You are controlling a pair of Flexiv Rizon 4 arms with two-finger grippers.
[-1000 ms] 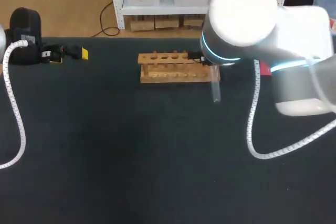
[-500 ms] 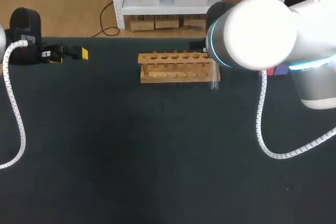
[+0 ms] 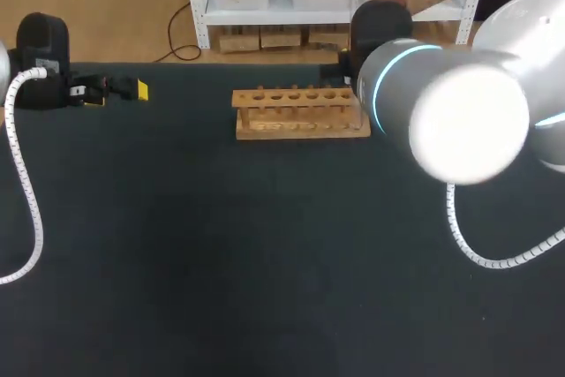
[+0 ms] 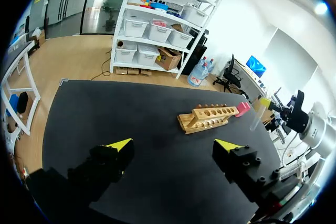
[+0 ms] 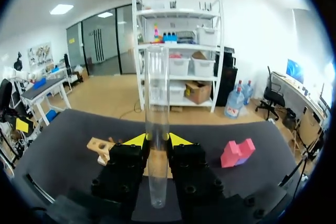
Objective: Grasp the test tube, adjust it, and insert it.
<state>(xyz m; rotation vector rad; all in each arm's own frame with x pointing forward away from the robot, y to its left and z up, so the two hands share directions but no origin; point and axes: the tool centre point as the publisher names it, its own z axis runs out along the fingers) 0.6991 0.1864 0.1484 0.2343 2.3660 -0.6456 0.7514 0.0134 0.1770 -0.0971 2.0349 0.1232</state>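
The right tool (image 5: 157, 140) is closed on the test tube (image 5: 157, 103), one yellow-tipped finger pressing on each side of the glass. The clear tube's long axis runs across the fingers. One end hangs below the fingertips and the other stands above them. The lower end looks rounded, though I cannot be sure which end is the open one. From the left wrist the same tube (image 4: 256, 116) shows as a thin, nearly upright stick with a slight tilt, hanging from a yellow tip above the desk (image 3: 221, 262).

The wooden rack (image 5: 101, 148) lies just ahead of the right tool, mostly hidden behind one finger. A pink block (image 5: 237, 151) sits ahead of the other finger, and seen from the left wrist it is just beside the rack's end. In the head view the right arm (image 3: 459, 112) covers its own tool and the tube, beside the rack's end nearest that arm.

The left tool (image 4: 173, 146) is spread wide with nothing between its fingers. The rack is well ahead of it.
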